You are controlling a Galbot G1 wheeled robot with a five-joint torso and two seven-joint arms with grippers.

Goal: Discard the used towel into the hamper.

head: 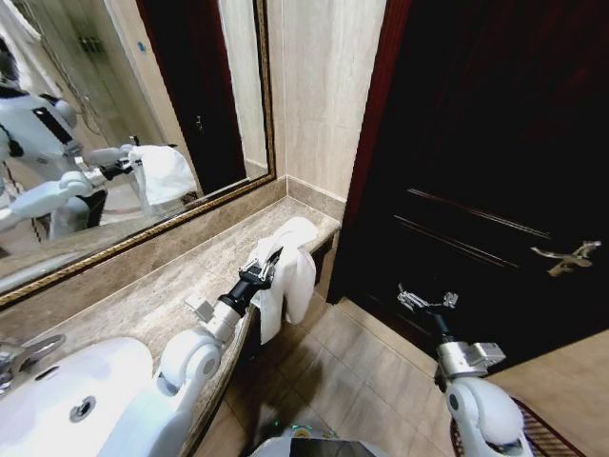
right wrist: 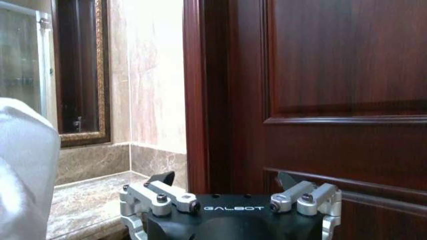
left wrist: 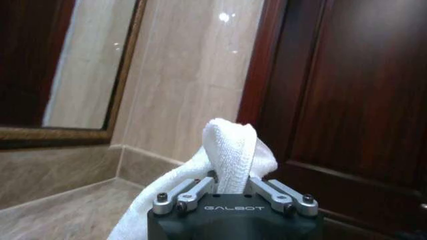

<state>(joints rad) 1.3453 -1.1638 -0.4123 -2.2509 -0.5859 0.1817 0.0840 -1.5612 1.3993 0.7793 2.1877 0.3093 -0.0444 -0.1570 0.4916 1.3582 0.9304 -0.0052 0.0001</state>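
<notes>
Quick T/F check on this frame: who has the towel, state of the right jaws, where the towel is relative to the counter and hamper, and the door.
1. The left gripper is shut on the white towel. True.
2. The right gripper also holds part of the towel. False: its jaws are open and empty, out in front of the dark door.
3. The towel hangs off the counter near its end. True.
4. The towel is already in the hamper. False: the hamper sits at the robot's lower right, far from the towel.
5. The door stands wide open. False: it looks closed, handle visible.
</notes>
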